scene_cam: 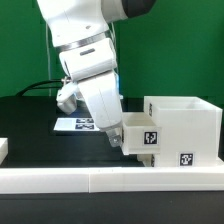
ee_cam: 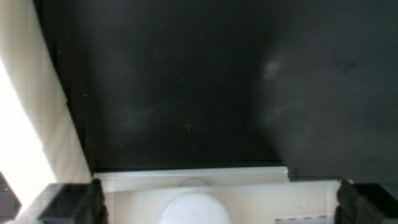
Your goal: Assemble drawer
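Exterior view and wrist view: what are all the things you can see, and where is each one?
box housing: one, white, open-topped, on the table at the exterior view's right, a black-and-white tag on its front.
tray: one, white, with a tag, against the housing's side, right beside the hand; in the wrist view its rim and knob show.
marker board: one, white with tags, flat on the table behind the arm.
rail: one, low, white, along the table's front edge.
table: one, black.
backdrop: one, green, behind everything.
arm: one, white, reaching down from above.
hand: one, open, at the tray.
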`<action>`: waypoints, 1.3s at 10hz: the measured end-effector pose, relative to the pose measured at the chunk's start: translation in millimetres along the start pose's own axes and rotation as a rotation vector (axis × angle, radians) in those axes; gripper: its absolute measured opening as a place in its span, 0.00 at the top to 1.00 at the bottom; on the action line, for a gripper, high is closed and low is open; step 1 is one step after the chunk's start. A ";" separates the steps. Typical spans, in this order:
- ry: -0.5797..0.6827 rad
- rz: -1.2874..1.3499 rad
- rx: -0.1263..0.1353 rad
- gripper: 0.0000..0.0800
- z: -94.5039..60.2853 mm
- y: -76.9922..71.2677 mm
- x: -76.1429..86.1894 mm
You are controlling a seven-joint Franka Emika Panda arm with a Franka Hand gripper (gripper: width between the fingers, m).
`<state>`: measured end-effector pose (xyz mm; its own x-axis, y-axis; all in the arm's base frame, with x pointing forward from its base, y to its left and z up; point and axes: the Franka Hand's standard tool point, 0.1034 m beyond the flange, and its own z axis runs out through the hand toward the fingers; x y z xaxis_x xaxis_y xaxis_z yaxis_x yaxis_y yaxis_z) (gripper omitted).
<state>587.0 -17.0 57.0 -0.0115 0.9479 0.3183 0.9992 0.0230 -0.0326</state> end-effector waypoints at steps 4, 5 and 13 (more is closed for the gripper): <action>0.013 -0.018 -0.003 0.19 3.4 4.3 23.0; 0.014 -0.007 -0.012 0.19 4.6 6.9 31.5; -0.003 0.019 -0.001 0.19 1.0 7.0 20.8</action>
<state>593.7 3.2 62.5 0.0072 0.9490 0.3151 0.9993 0.0050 -0.0380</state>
